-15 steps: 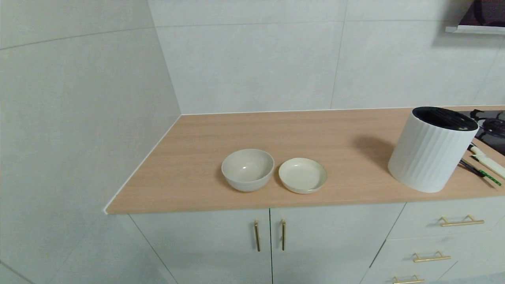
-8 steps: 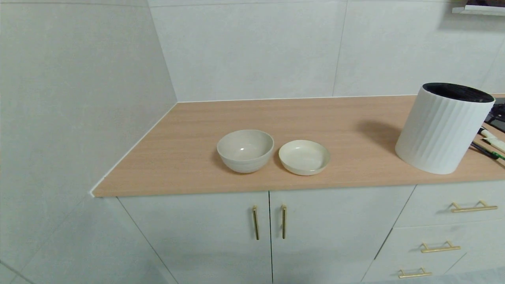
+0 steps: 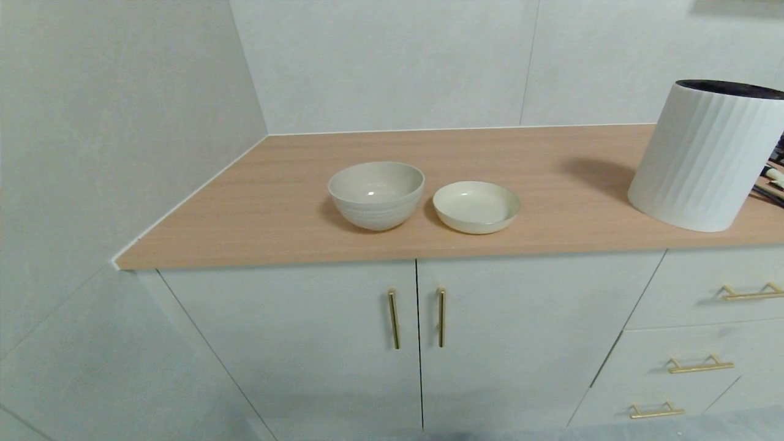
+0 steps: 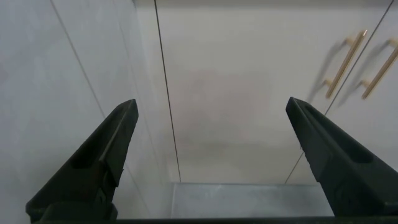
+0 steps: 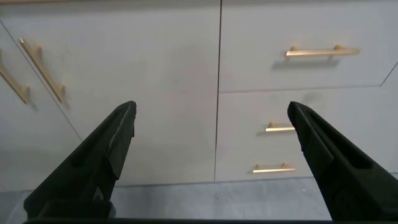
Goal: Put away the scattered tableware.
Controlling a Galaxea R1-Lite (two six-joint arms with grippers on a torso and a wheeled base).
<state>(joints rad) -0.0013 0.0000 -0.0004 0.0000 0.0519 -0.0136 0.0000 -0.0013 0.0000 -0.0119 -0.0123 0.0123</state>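
Note:
A deep beige bowl (image 3: 376, 194) and a shallow cream dish (image 3: 476, 206) sit side by side on the wooden counter (image 3: 263, 208), near its front edge. My left gripper (image 4: 211, 118) is open and hangs low in front of the white cabinet doors (image 4: 249, 93), with nothing between its fingers. My right gripper (image 5: 214, 115) is also open and empty, facing the drawer fronts (image 5: 311, 112) below the counter.
A tall white ribbed holder (image 3: 710, 156) with a black top stands at the counter's right. Utensils (image 3: 773, 184) lie just past it. Gold handles (image 3: 394, 318) mark the cabinet doors, and drawers (image 3: 750, 292) are at lower right. Tiled walls close the left side and back.
The head camera has tilted down and the whole picture has shifted: the counter sits higher in view and more cabinet front shows. Bowl, dish and holder have not moved.

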